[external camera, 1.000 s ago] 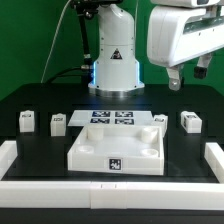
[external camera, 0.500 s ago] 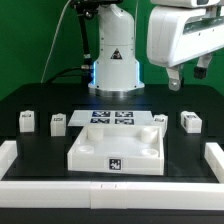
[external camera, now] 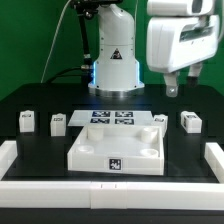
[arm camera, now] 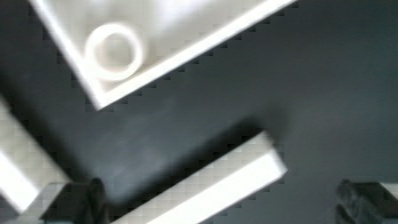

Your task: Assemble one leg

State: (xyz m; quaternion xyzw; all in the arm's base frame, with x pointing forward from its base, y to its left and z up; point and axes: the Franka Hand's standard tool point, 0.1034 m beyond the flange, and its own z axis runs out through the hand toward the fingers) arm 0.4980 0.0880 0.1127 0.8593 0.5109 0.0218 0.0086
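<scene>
Four legs lay loose on the black table, none mounted. Nearest leg stood at the exterior view's right, mid-height in frame, second leg just beside it; third leg and fourth leg sat at the left. Tabletop tray lay centre frame, marker board just behind it; the tray's corner hole in the wrist view was empty. My claw hung upper right, well above nearest leg, fingers apart, holding nothing. Judgement: nothing done yet; grasp, carry and insertion all remained.
</scene>
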